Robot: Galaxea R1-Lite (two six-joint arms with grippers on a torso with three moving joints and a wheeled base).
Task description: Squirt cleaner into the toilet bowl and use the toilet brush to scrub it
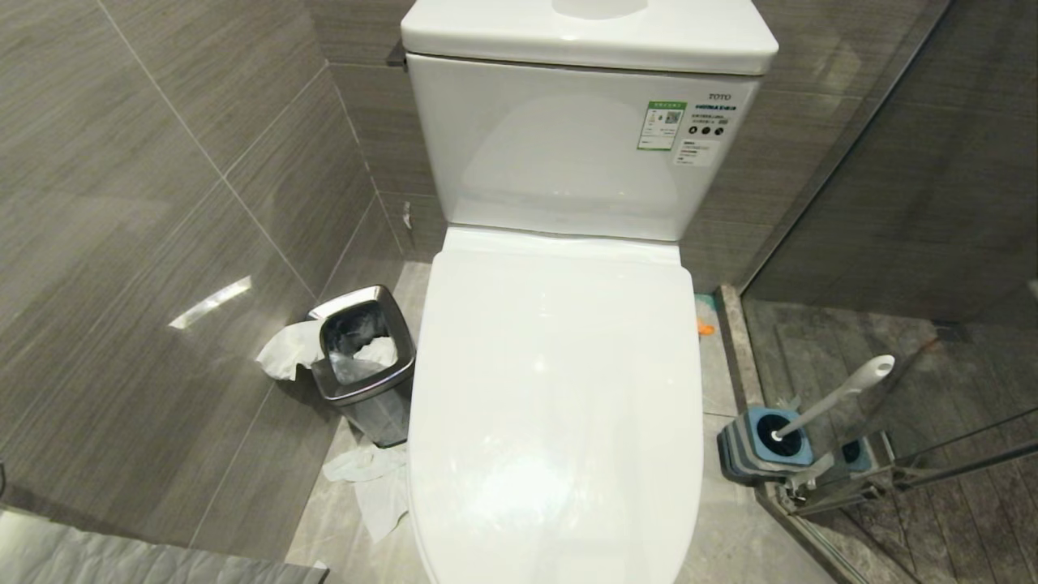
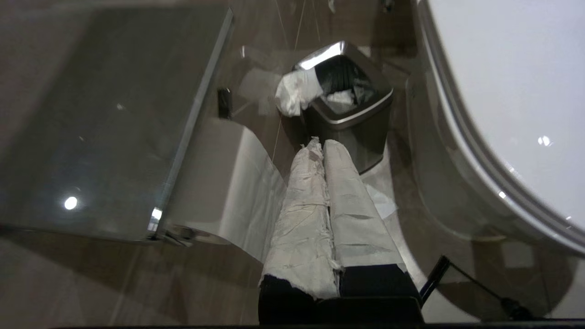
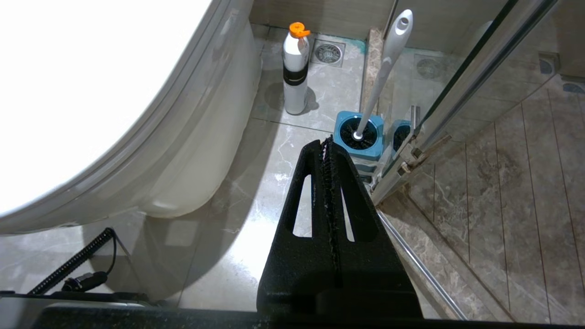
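Now the toilet bowl (image 1: pixel 559 389) is standing in the middle of the scene with its white lid closed, so the inside is not showing, and the tank is rising behind it against the grey tiled wall. Neither arm is appearing in the head view. The left gripper (image 2: pixel 322 145) is hanging low on the left side of the toilet; its two fingers (image 2: pixel 301 205), wrapped in whitish tape, are pressing together with nothing between them, and they are pointing toward the steel bin (image 2: pixel 347 109), which is standing just beyond the tips. A white tissue (image 2: pixel 295 91) is hanging over the rim of that bin, and a glass shelf (image 2: pixel 114 123) with a toilet paper roll (image 2: pixel 233 183) under it is sitting further left. The right gripper (image 3: pixel 327 142) is hanging low on the right side of the toilet, its black fingers also closed on each other and holding nothing, pointing toward the far right corner of the floor. The toilet brush (image 3: pixel 381 68) is standing in its blue holder (image 3: pixel 358 135) just beyond those fingertips, apart from them, beside the glass shower door (image 3: pixel 466 91), with its white handle leaning to the right. A white cleaner bottle (image 3: pixel 295 68) with an orange cap is standing further away on the floor, close to the right side of the bowl and near a floor drain (image 3: pixel 328 53).
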